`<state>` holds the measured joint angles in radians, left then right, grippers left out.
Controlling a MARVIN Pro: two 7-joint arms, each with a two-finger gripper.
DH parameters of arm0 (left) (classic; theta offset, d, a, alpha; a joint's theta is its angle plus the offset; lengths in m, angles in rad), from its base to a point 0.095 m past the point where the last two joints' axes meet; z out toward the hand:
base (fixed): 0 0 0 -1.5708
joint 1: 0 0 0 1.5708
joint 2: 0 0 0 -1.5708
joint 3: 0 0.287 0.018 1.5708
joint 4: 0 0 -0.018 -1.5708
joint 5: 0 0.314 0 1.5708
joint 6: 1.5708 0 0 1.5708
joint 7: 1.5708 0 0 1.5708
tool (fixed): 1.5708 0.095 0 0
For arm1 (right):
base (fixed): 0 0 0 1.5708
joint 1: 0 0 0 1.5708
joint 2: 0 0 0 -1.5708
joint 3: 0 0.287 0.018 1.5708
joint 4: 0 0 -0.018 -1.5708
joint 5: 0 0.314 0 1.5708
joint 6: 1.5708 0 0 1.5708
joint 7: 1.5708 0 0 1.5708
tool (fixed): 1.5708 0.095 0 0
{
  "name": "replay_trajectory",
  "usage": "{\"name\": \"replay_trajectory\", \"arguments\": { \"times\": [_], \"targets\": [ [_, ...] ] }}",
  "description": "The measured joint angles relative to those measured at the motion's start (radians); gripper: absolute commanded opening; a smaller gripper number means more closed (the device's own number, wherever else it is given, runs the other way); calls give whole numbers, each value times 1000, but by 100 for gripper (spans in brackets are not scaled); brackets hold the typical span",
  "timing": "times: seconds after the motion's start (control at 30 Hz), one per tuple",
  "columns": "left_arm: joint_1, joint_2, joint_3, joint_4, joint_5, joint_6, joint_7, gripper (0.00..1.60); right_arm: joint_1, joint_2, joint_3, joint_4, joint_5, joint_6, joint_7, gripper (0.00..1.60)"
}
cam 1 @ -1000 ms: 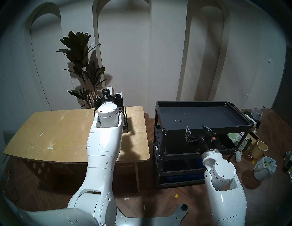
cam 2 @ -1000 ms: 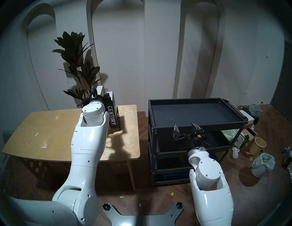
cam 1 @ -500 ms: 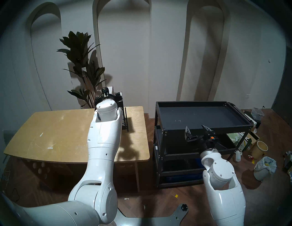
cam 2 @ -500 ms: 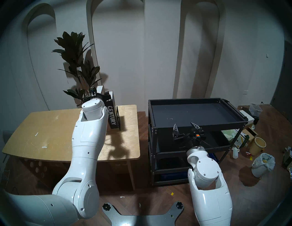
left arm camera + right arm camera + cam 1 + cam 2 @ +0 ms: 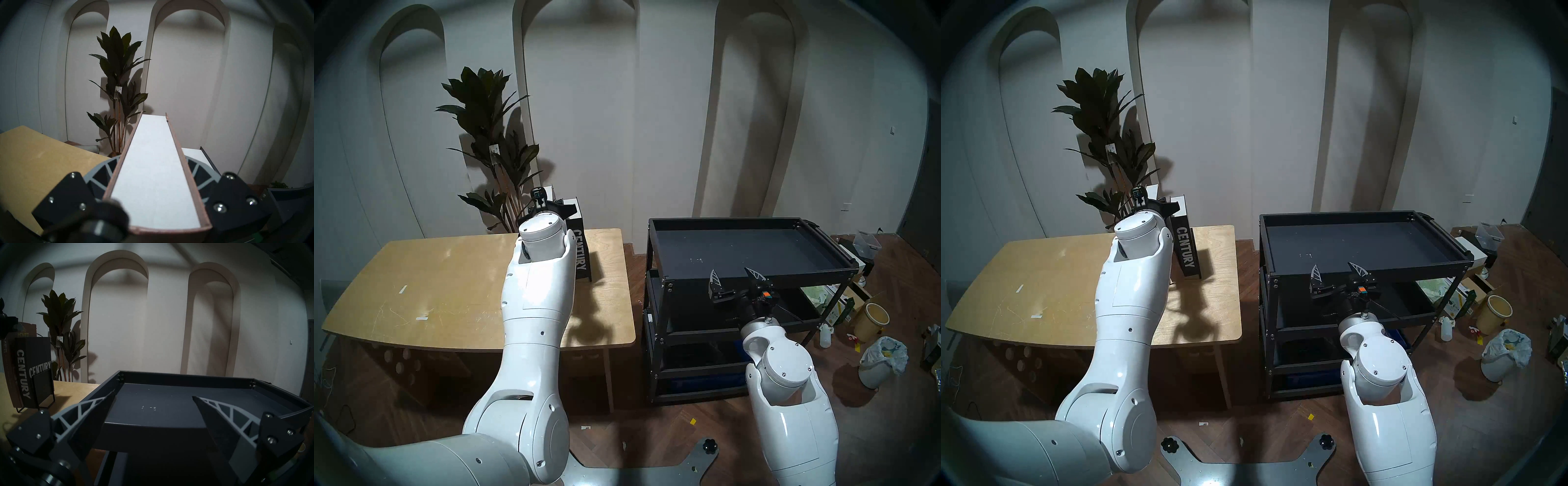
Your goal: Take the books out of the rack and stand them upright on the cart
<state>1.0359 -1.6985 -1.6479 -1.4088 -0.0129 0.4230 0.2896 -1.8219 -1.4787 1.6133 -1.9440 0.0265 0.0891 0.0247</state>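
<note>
My left tool (image 5: 153,171) grips the brown HOMES book (image 5: 155,173) at its top, one finger on each cover. This book is in the centre of the left wrist view, beside the black CENTURY book (image 5: 28,372). Both stand in the wire rack (image 5: 43,390) on the desk (image 5: 449,288). My right tool (image 5: 153,411) is wide open and empty, low in the frame before the cart (image 5: 755,275).

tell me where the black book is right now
The black book stands in the wire rack at the table's far right corner, right of the brown book.
</note>
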Motion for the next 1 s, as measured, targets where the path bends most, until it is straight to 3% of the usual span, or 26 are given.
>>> {"name": "replay_trajectory", "arguments": {
  "times": [0.4, 0.7, 1.0],
  "targets": [
    [17, 18, 75, -71, 82, 20, 43, 0, 9, 15, 6, 16, 10, -1, 21, 160],
    [19, 21, 112, -191, 113, 74, 77, 0, 16, 48, -73, 19, -58, -16, 56, 160],
    [19, 7, 147, -296, 138, 139, 115, 0, 30, 62, -142, 32, -87, -90, 89, 160]
  ]
}}
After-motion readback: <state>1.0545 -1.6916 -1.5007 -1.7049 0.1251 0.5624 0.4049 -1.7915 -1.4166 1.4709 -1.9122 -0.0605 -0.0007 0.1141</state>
